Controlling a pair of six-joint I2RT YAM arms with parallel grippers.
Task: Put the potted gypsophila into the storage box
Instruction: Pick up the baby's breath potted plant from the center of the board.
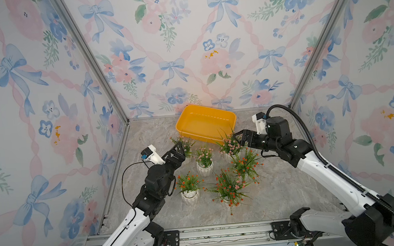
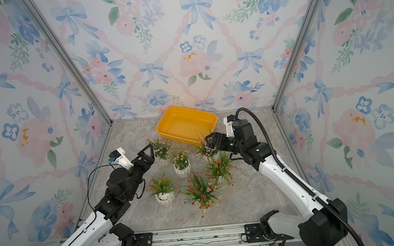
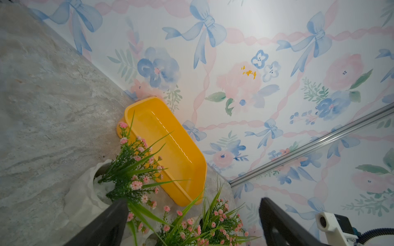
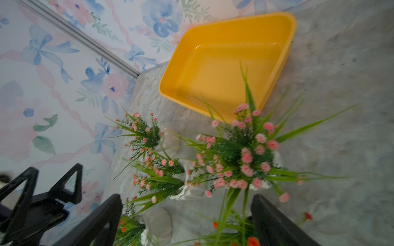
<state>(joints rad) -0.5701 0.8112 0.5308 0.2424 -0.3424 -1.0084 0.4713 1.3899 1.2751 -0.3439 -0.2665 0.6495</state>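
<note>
The yellow storage box (image 1: 225, 120) sits empty at the back of the table, seen too in the wrist views (image 3: 170, 149) (image 4: 223, 64). Several potted gypsophila stand in front of it: three pink (image 1: 184, 147) (image 1: 204, 157) (image 1: 229, 145) and three orange-red (image 1: 189, 185) (image 1: 228, 189) (image 1: 245, 162). My left gripper (image 1: 179, 145) (image 3: 193, 201) is open beside the leftmost pink pot (image 3: 136, 170), holding nothing. My right gripper (image 1: 237, 136) (image 4: 186, 199) is open just above and right of the rightmost pink pot (image 4: 241, 153), nothing between its fingers.
Floral walls close in the marble table (image 1: 282, 189) on three sides, with metal corner posts (image 1: 93, 62). The box lies close to the back wall. The pots stand tightly grouped, their sprigs overlapping. The left gripper (image 4: 42, 191) shows in the right wrist view.
</note>
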